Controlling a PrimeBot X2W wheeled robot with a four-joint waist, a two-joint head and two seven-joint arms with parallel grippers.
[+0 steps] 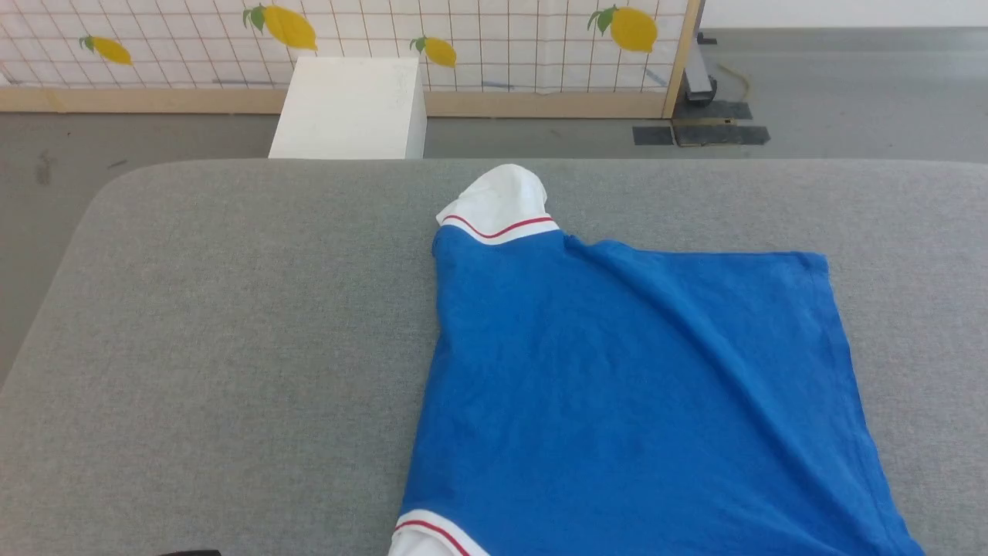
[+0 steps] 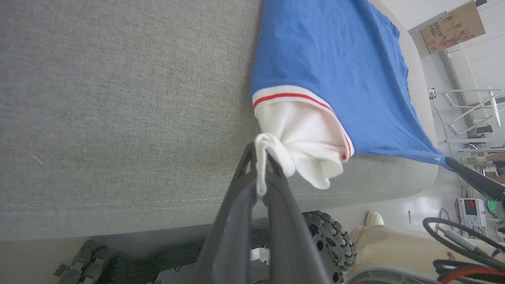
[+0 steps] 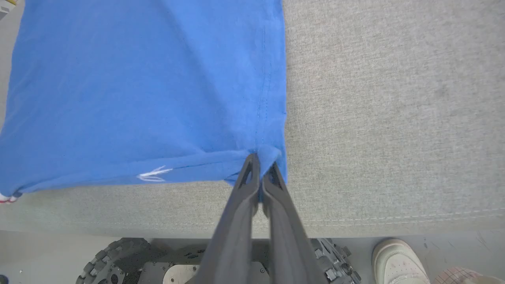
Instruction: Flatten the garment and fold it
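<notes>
The garment [image 1: 617, 371] lies spread, plain blue side up, on the right half of the grey surface [image 1: 231, 324]. The left hand [image 2: 261, 156] is clamped on its near white sleeve [image 2: 300, 126]. The right hand [image 3: 258, 167] pinches its hem corner [image 3: 273, 152] by the near edge.

The garment [image 1: 633, 371] is royal blue, with white sleeves [image 1: 502, 202] edged by a white band carrying a thin red stripe; a small white mark [image 3: 152, 173] sits on the blue near its hem. The table [image 1: 231, 347] is heathered grey cloth with a pale stitched seam. The left gripper [image 2: 261, 157] and the right gripper [image 3: 261, 163] are dark grey. The screen [image 1: 509, 31] is white with a thin brown grid, yellow lemons with green leaves, and a pale wood frame. The box [image 1: 351, 108] is white, the floor [image 1: 849, 77] grey, the shoe [image 3: 398, 262] white
</notes>
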